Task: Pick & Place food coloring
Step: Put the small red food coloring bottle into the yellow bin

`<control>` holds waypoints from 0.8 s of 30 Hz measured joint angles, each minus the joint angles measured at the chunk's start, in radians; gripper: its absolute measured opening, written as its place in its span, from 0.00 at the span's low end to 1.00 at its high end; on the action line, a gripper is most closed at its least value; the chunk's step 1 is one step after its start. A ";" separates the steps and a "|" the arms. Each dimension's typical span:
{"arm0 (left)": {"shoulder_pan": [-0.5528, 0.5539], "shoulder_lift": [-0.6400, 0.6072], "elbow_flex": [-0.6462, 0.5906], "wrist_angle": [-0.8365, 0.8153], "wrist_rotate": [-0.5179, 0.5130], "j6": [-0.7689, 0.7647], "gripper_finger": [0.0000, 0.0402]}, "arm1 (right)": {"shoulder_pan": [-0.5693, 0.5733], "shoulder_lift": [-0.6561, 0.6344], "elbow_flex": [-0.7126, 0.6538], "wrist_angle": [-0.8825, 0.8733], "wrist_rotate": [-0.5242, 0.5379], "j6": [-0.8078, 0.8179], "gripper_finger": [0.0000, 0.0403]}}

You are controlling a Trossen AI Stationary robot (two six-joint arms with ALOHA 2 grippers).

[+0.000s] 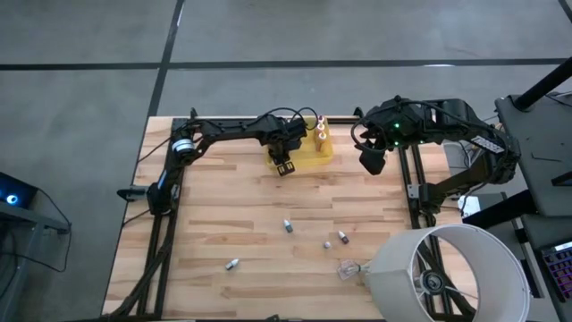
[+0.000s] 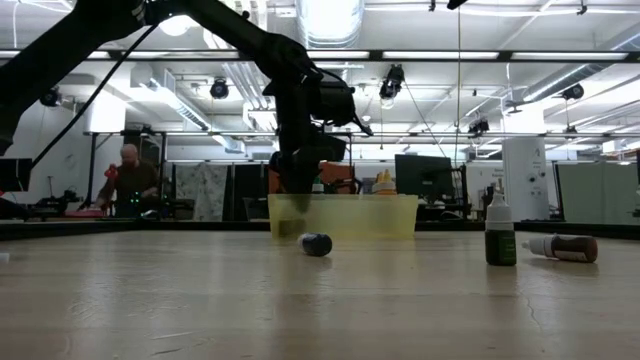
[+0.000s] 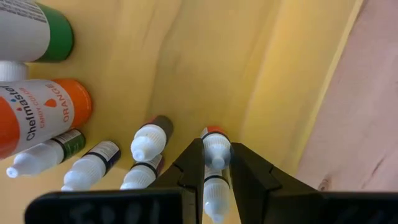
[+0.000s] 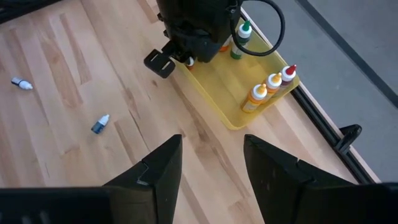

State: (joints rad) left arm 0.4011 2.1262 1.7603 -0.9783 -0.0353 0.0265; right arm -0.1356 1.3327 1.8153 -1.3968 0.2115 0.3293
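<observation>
While the left arm reaches into the tray, the scene reads so:

Left gripper (image 3: 216,163): down in the yellow tray (image 1: 315,159) at about 12 o'clock on the table (image 1: 223,224); its two dark fingers (image 3: 189,168) are closed on a small bottle (image 3: 215,146) with a white tip and a red band, which stands between them over the tray floor.

Tray contents: in the left wrist view, several more small white-tipped bottles (image 3: 149,138) lie in a row beside the held one; at about 9 o'clock from them lie a larger orange bottle (image 3: 43,112) and a green-capped one (image 3: 37,31). In the right wrist view, three upright bottles (image 4: 271,84) with yellow, orange and red tips stand at the tray's corner nearest the table edge.

Loose bottles: four lie on the bare wood in the high view, well apart from the tray: one (image 1: 288,225) near table centre, two (image 1: 341,237) at about 4 o'clock from centre, one (image 1: 231,264) at about 7 o'clock.

Lamp: its clear glass part (image 1: 349,268) lies at about 5 o'clock.

Right gripper (image 4: 211,168): raised over the table's 2 o'clock side, fingers spread apart with nothing between them.

Background: a person (image 2: 128,178) sits far off in the low view.
</observation>
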 joint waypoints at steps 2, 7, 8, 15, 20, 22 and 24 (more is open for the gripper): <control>0.000 0.000 0.000 0.000 0.000 0.000 0.10 | 0.000 0.000 0.000 0.000 0.000 0.000 0.41; 0.000 0.000 0.000 0.000 0.000 -0.009 0.10 | 0.000 0.000 0.000 0.000 0.000 0.000 0.41; 0.000 0.000 0.000 0.000 0.000 -0.012 0.10 | 0.000 0.000 0.000 0.000 0.000 0.000 0.41; -0.001 0.000 0.000 -0.001 0.049 -0.026 0.10 | 0.000 0.000 0.000 0.000 0.000 0.000 0.41; 0.000 0.000 0.000 -0.002 0.052 -0.027 0.10 | 0.000 0.000 0.000 0.000 0.000 0.000 0.41; 0.000 0.000 0.000 -0.002 0.052 -0.027 0.10 | 0.000 0.000 0.000 0.000 0.000 0.000 0.41; 0.000 0.000 0.000 -0.003 0.052 -0.027 0.10 | 0.000 0.000 0.000 0.000 0.000 0.000 0.41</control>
State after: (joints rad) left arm 0.4007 2.1262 1.7603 -0.9812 0.0169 -0.0010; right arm -0.1354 1.3327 1.8153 -1.3968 0.2111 0.3294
